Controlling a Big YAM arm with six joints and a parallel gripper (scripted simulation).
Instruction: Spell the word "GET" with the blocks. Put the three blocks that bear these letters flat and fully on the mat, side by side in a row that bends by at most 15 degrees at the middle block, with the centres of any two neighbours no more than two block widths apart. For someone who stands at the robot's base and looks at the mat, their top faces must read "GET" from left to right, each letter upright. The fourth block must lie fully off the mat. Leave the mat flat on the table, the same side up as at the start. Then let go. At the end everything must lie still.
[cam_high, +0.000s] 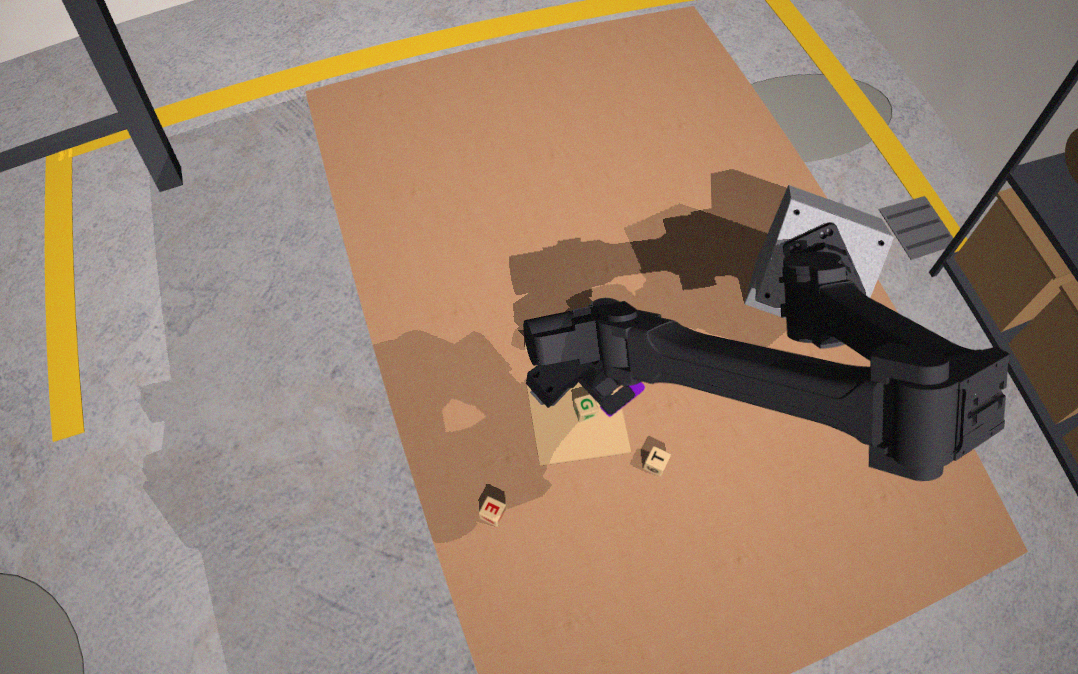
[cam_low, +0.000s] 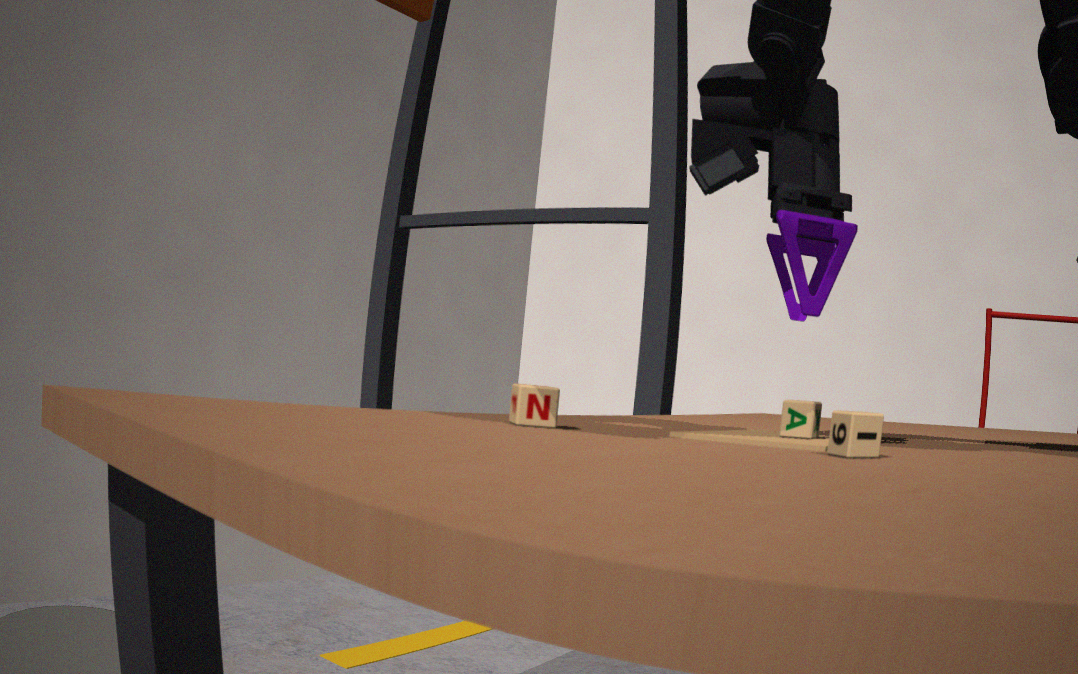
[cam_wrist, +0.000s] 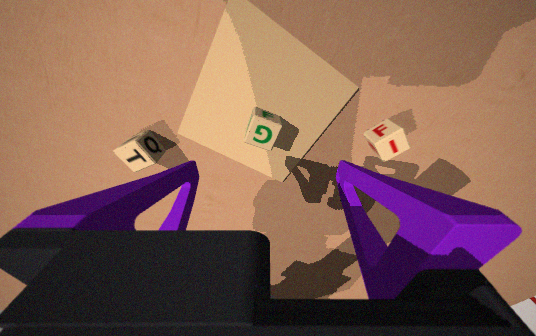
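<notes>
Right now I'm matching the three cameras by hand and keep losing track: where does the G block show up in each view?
Top: the G block sits near the mat's upper edge, just below the arm's wrist.
Exterior: right of centre, standing on the mat and showing a green A on its side.
Wrist: centre of the picture, just beyond the open gripper.
Shared landmark: the pale mat under the block in all three views.

Your gripper (cam_low: 802, 306) hangs open and unloaded, well above the table (cam_low: 397, 476), so all blocks pass beneath it. On the mat (cam_high: 588, 449), only the G block (cam_high: 585, 407) stands, near the edge facing the base. The T block (cam_high: 655, 459) sits just beside the mat; the E block (cam_high: 491, 508) stands apart toward the table's edge.
</notes>
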